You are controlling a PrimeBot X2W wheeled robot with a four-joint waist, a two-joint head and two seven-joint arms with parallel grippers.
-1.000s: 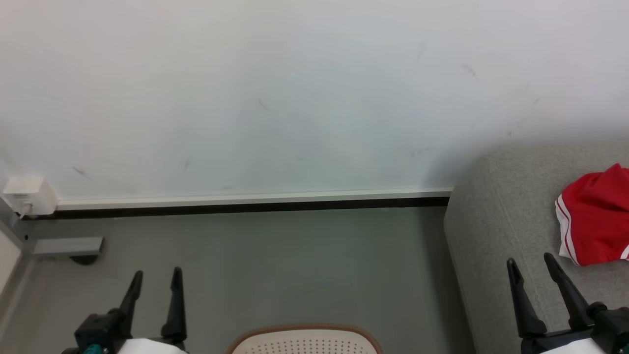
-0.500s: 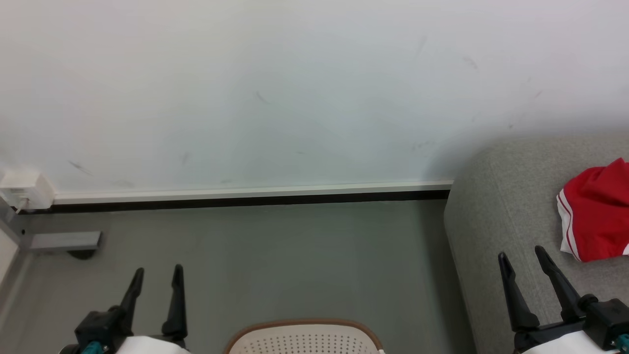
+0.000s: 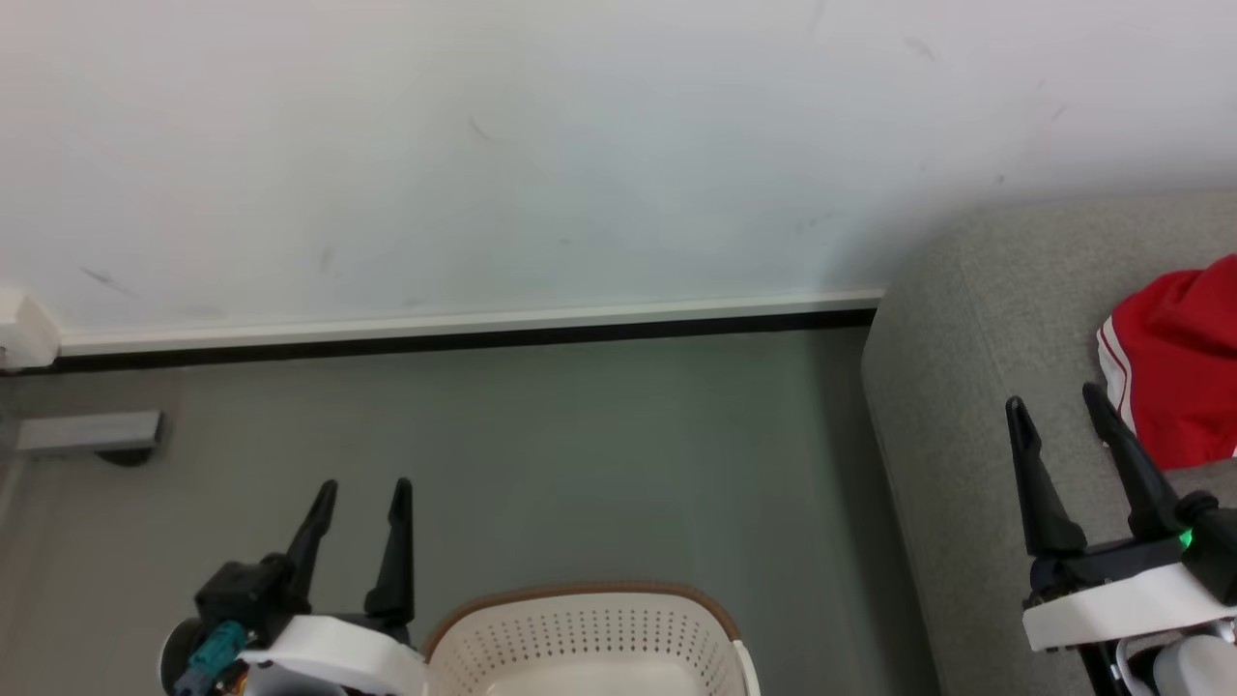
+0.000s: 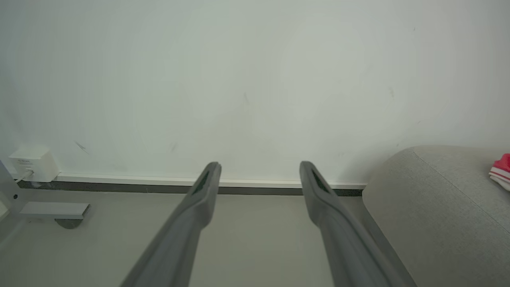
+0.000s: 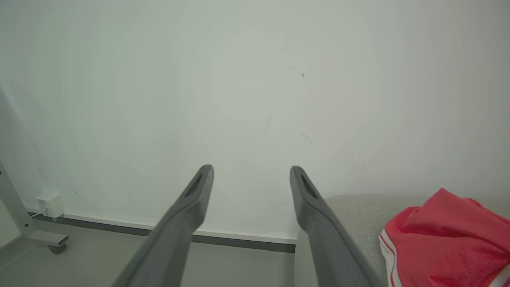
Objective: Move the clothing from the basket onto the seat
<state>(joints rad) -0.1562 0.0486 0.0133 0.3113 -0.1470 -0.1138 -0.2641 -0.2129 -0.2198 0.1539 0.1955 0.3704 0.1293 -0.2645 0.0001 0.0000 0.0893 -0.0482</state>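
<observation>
On the seat (image 3: 966, 387) lies white-striped red clothing (image 3: 1174, 362).

Quick count: one basket (image 3: 580, 633), one seat (image 3: 966, 367), two end effectors (left end effector (image 3: 365, 483), right end effector (image 3: 1051, 394)) with two fingers (image 3: 394, 551) each, one white wall box (image 4: 34, 163). Red clothing (image 3: 1174, 367) looks like one piece, but it's cut off at the edge, so maybe more.

Bright, even, diffuse; no glare. Casts only soft shadows, on the wall (image 3: 850, 242) and floor (image 3: 831, 435) beside the seat (image 3: 966, 319). Renders the head view sharp, wall scuffs legible. Darkens toward wrist-view corners, with mild wide-angle stretch at the edges. Blurs the left tool (image 4: 259, 164) toward the bottom edge. Washes the clothing (image 5: 446, 239) to pinkish red in the right wrist view.
</observation>
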